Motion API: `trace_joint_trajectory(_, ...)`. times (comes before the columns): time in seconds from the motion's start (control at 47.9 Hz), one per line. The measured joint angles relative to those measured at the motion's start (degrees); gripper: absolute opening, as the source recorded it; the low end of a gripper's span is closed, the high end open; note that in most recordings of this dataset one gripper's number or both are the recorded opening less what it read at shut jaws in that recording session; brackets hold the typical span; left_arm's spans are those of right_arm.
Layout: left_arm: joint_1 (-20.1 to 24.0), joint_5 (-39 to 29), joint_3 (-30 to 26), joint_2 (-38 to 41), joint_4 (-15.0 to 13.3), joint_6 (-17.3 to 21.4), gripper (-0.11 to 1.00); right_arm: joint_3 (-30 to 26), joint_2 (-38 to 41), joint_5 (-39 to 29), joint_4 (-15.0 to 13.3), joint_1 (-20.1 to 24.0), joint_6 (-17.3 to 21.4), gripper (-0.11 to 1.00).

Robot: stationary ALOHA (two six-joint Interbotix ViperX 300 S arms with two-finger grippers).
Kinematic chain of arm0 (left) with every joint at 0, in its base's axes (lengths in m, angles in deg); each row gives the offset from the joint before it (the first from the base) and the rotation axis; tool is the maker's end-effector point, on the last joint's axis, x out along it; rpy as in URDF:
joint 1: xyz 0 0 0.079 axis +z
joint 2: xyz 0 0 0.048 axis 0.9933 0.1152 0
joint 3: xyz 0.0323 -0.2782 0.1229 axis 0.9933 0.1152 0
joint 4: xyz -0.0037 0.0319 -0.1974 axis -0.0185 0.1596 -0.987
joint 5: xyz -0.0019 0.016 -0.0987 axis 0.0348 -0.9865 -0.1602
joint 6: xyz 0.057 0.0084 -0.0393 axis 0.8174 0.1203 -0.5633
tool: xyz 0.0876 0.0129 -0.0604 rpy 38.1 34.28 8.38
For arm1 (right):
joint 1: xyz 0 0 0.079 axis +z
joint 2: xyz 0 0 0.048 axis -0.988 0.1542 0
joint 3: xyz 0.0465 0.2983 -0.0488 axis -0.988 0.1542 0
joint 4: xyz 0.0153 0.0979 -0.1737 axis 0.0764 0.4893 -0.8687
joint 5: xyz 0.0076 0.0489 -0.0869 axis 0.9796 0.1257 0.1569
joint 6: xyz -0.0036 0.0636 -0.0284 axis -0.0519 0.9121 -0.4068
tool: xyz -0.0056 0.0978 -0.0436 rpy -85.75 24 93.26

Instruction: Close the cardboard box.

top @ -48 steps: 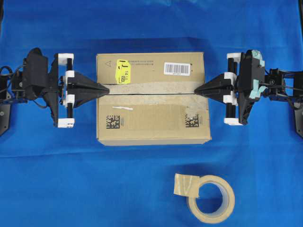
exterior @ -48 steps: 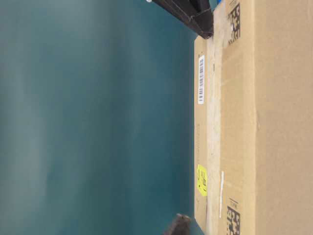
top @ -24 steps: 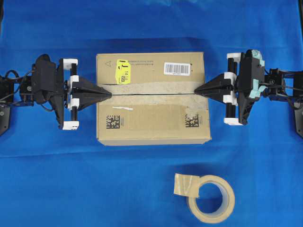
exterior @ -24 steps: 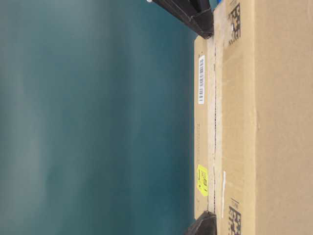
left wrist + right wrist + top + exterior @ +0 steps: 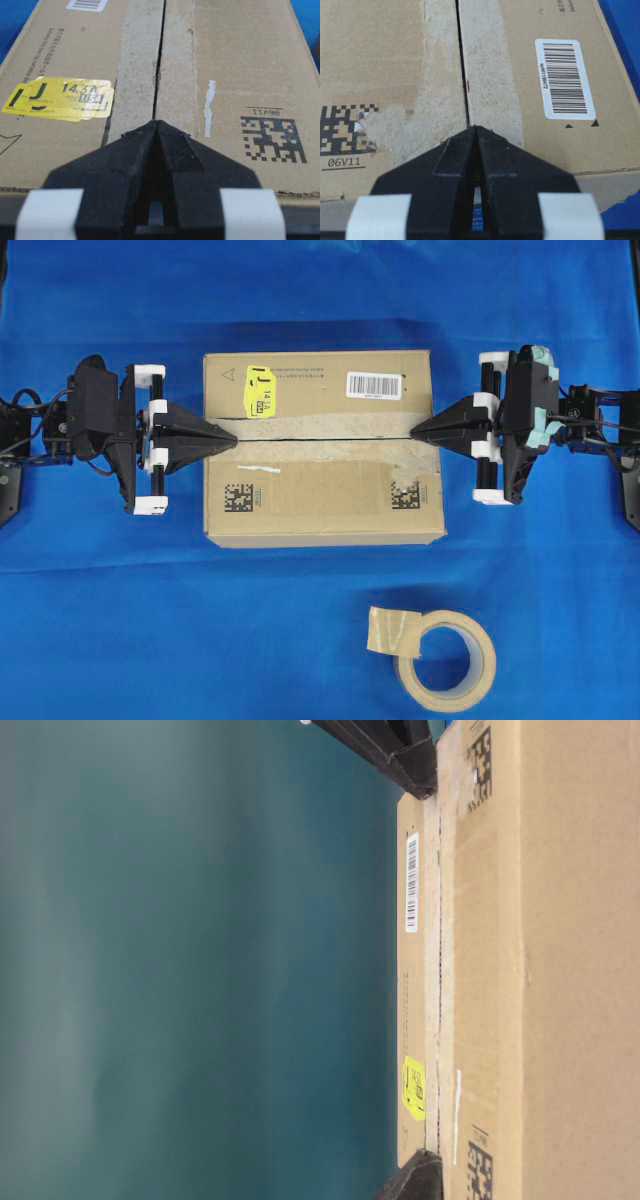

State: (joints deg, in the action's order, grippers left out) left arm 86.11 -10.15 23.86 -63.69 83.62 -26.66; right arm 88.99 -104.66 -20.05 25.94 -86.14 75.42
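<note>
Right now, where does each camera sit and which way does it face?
Overhead exterior: above, facing down on the cardboard box, tape roll, left gripper, right gripper.
Table-level exterior: low, picture turned sideways, facing the box side; both gripper tips show.
Left wrist: behind its shut fingers, facing the yellow sticker.
Right wrist: likewise, facing the barcode label.
All share the flap seam.

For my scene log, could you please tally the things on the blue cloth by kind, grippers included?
Cardboard box: 1
Tape roll: 1
Grippers: 2, left gripper, right gripper
Total: 4
</note>
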Motion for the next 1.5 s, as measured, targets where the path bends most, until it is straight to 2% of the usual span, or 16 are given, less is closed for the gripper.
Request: trace_joint_trajectory(1.502,0.0,-0.4,0.0,0.0,0.0,-0.4,0.00,0.0,0.0,-0.1,0.0,1.0,-0.1,0.01)
